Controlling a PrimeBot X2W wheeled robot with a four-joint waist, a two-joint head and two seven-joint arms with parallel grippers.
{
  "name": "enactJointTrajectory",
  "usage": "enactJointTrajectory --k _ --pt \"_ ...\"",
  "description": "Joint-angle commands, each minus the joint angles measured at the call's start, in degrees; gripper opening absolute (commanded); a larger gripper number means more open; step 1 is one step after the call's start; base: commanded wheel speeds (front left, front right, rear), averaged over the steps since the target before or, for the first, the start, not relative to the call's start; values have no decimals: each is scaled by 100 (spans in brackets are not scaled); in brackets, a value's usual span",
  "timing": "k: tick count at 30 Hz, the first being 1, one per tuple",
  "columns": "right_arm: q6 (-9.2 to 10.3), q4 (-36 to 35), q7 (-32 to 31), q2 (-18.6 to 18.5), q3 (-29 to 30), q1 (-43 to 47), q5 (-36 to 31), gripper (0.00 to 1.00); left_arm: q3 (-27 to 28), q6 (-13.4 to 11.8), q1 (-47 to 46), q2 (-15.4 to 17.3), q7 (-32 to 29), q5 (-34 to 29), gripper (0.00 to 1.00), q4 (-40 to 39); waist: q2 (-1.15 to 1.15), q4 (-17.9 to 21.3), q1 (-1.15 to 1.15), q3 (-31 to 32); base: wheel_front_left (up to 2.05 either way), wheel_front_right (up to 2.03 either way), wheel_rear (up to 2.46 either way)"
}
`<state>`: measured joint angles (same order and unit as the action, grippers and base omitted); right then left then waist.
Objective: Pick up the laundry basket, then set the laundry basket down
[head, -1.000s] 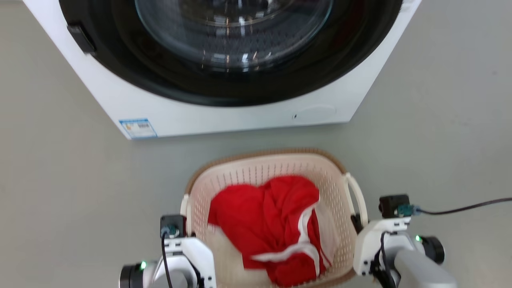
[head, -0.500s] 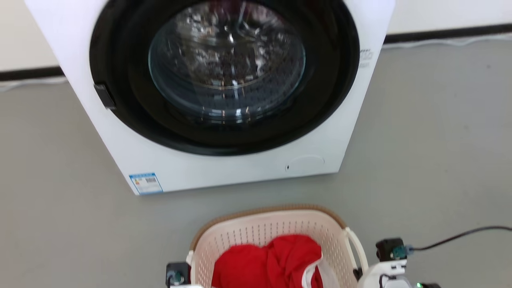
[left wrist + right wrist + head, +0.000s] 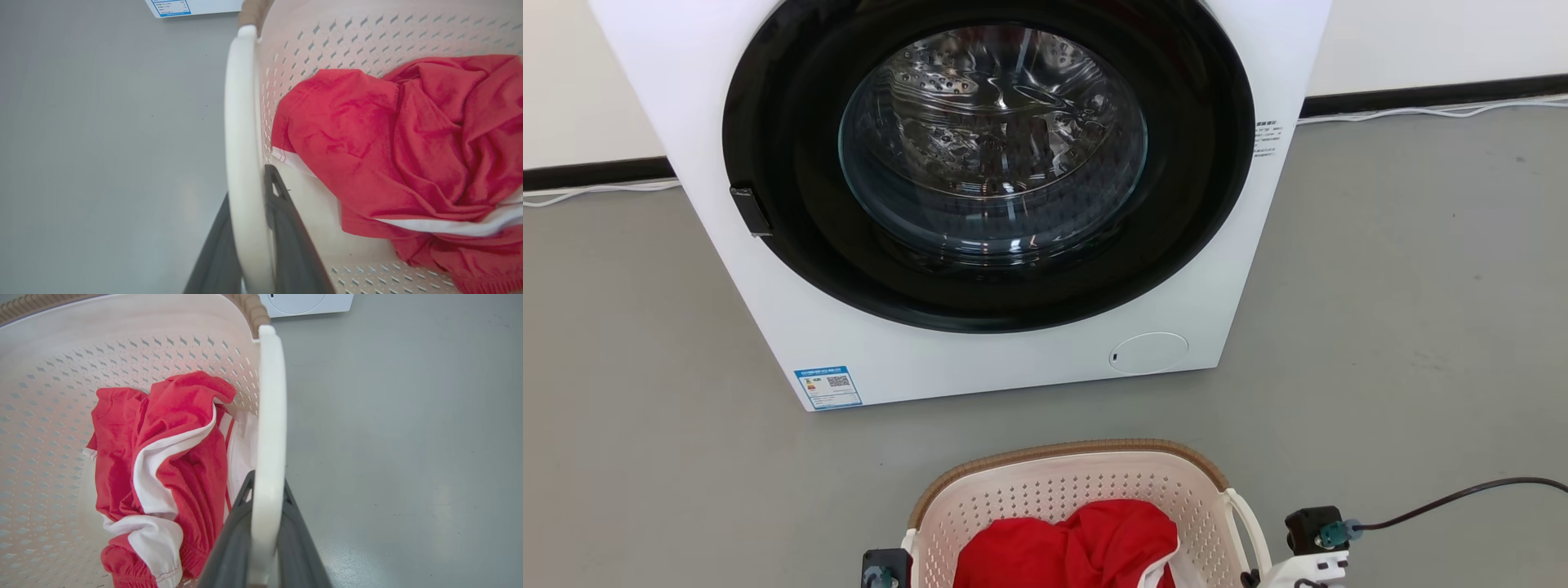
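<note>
The cream perforated laundry basket [image 3: 1065, 452], with its brown woven rim, sits low in the head view in front of the washing machine. A red and white garment [image 3: 1086, 545] lies in it. In the left wrist view my left gripper [image 3: 249, 183] is shut on the basket's white loop handle [image 3: 240, 114], one dark finger on each side. In the right wrist view my right gripper [image 3: 267, 481] is shut the same way on the other handle [image 3: 270, 396]. The garment [image 3: 179, 457] covers only part of the basket's bottom. I cannot tell whether the basket rests on the floor.
A big white washing machine [image 3: 980, 359] with a shut round glass door [image 3: 992, 147] stands just beyond the basket. Grey floor [image 3: 1405, 310] stretches on both sides. A black cable [image 3: 1454, 496] runs right from my right wrist. White cords lie along the dark baseboard [image 3: 1429, 102].
The whole head picture has slid down, so the camera has moved: more of the washer shows and the basket lies lower in frame. The basket still sits between my two wrists.
</note>
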<state>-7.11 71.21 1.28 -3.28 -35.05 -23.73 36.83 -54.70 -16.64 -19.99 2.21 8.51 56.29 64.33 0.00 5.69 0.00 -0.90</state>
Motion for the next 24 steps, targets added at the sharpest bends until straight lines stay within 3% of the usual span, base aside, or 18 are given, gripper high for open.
enactJointTrajectory --k 1,24 --pt "-37 -108 63 40 -152 -80 29 0 64 -59 -258 66 100 18 0 -32 0 -4 0 -6 0 0 0" --pt "-37 -81 180 40 -507 -198 366 0 -236 -1 -315 66 227 327 0 129 0 -23 0 -52 0 0 0"
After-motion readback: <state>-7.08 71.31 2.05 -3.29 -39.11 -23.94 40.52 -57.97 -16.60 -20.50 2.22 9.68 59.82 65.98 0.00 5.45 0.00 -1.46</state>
